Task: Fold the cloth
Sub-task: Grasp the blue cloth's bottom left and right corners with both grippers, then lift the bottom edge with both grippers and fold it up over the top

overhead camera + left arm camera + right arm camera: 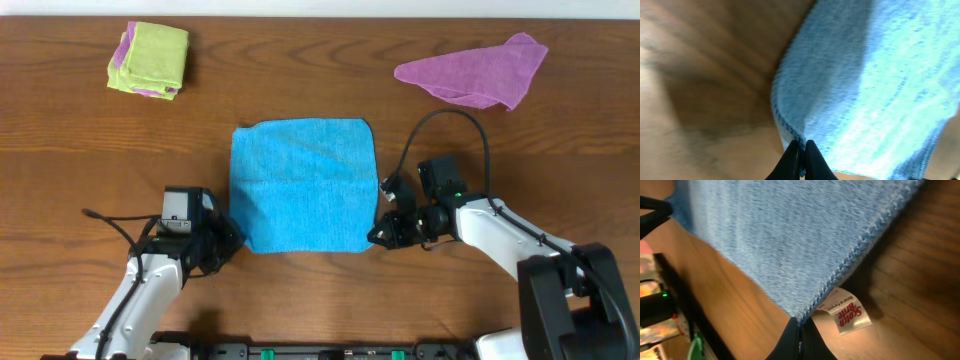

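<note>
Left hand (802,150) and right hand (800,332) each pinch a near corner of the blue microfiber cloth (305,185) (Scotch-Brite label (847,311) at right corner). Cloth lies on the wooden table (80,150), its near edge lifted.

The cloth (303,185) at the table's centre is matt, fuzzy blue fabric with a stitched hem (860,245) and a smooth, faintly glossy printed label (847,314) at one corner. The table (80,150) is brown wood, grained, with a soft sheen. The purple rag (475,72) at 1 o'clock and the folded yellow-green rag (150,58) at 11 o'clock look equally napped and matt. The arm shells (495,228) are smooth white plastic.
</note>
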Controlling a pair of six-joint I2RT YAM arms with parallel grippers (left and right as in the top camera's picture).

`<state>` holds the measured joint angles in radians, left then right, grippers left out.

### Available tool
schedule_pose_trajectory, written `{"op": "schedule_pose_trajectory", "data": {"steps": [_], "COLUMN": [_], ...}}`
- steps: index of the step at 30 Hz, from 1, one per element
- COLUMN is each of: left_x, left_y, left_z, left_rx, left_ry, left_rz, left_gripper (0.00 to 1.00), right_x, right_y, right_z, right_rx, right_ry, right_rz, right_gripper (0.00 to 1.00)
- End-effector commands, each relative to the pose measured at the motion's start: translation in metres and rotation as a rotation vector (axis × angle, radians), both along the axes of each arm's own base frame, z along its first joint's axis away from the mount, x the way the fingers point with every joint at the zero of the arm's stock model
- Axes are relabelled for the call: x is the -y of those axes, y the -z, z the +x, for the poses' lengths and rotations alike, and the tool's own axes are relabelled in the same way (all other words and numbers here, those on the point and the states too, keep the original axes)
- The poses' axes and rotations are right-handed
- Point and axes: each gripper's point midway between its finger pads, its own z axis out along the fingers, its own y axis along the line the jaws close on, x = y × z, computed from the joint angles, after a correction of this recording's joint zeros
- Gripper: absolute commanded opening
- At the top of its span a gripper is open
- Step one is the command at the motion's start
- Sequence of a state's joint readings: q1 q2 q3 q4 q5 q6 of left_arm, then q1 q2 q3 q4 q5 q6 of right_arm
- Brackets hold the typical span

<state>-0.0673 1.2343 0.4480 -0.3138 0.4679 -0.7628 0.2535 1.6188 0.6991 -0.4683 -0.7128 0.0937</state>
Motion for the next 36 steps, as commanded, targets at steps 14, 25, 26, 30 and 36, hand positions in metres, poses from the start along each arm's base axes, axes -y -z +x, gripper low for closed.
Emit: {"op": "schedule_pose_trajectory", "data": {"steps": [14,25,26,30,36], "left_x": [-0.010,-0.001,-0.002,-0.018,-0.048], "left_y": [-0.078,-0.056,-0.057,-0.060,-0.067], "left_z": [0.089,0.131,0.137,0.156,0.187], "left_rx": [0.318,0.319,0.320,0.333,0.358], "left_ry": [-0.040,-0.048,-0.049,-0.079,-0.133], "left_rz": [0.064,0.011,0.013,0.031,0.036], "left_gripper": [0.06,0.06,0.06,0.06,0.06], "right_x": [0.001,0.016,0.015,0.005,-0.002], "right_y": [-0.059,-0.059,-0.055,-0.051,-0.061], "right_z": [0.082,0.126,0.132,0.158,0.207], "right_rx": [0.158,0.220,0.206,0.190,0.232], "right_ry": [0.109,0.240,0.240,0.228,0.244], "right_rz": [0.022,0.018,0.022,0.054,0.073], "right_gripper": [0.01,0.01,0.01,0.01,0.01]}}
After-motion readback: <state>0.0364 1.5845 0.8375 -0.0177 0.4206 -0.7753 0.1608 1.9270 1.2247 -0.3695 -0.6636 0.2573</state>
